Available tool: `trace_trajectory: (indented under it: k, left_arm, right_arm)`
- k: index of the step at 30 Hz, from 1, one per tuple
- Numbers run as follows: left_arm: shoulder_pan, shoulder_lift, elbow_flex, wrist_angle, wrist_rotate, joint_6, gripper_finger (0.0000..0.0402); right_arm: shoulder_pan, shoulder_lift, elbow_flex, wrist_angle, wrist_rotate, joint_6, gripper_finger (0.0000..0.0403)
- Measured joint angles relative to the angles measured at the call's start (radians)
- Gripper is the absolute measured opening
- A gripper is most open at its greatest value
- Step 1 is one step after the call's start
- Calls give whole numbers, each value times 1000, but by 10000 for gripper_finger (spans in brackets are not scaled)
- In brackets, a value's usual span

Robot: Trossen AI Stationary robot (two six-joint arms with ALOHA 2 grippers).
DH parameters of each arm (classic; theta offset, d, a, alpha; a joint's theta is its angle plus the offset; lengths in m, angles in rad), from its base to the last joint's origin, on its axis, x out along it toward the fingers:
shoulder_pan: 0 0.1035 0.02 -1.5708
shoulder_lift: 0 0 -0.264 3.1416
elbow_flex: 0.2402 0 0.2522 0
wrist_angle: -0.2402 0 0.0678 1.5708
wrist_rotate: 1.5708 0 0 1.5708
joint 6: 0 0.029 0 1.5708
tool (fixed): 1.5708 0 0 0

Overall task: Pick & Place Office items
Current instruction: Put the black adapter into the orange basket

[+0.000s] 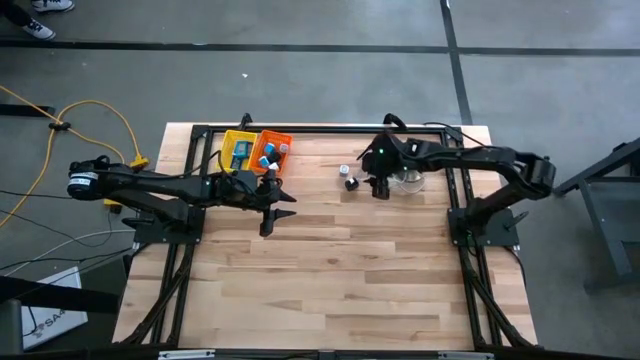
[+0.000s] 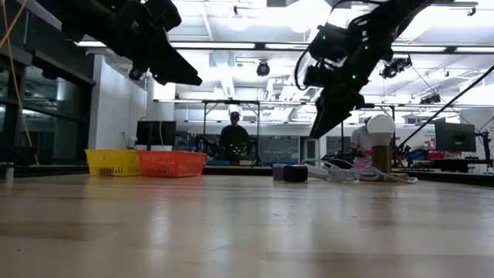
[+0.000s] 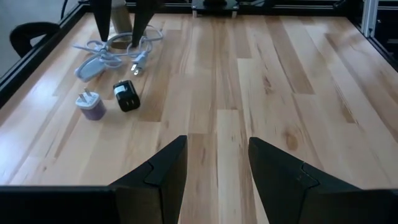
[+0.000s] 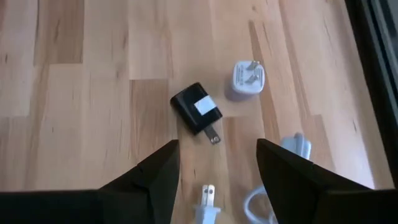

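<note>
A black plug adapter [image 4: 196, 109] and a white plug adapter [image 4: 247, 78] lie on the wooden table [image 1: 340, 270], right of its middle, toward the far edge. My right gripper [image 4: 217, 168] hangs open just above and beside them, slanting down, with nothing between its fingers. My left gripper [image 3: 217, 162] stands open above the table left of the middle, pointing toward the adapters [image 3: 127, 95], also holding nothing. Several small blue, white and black pieces rest in a yellow basket [image 1: 238, 150] and an orange basket [image 1: 273, 150] at the far left.
A white cable [image 4: 208, 208] with silvery prongs lies coiled right under my right gripper, beside a round white light bulb [image 2: 380, 127]. A black frame [image 1: 330, 128] runs along the table's far edge. A person [image 2: 234, 139] stands in the room behind the table.
</note>
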Motion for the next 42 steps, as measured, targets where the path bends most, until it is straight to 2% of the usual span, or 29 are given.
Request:
trace_trajectory:
  k: [6,13,16,24,31,42]
  left_arm:
    - [0,0,0,0,0,-16,166]
    - [0,0,0,0,-1,-15,166]
    - [0,0,0,0,-1,-15,166]
    - [1,0,0,0,-1,-15,166]
    - [1,0,0,0,0,-15,166]
    - [1,0,0,0,0,-15,166]
  right_arm:
    - [-45,66,31,-6,-84,-60,199]
    - [-31,208,247,-171,-106,-124,199]
    - [-19,257,299,-215,-104,-177,199]
    - [14,296,303,-230,-131,-249,199]
    - [-3,299,303,-224,-137,-254,199]
    - [-21,386,303,-182,-175,-280,199]
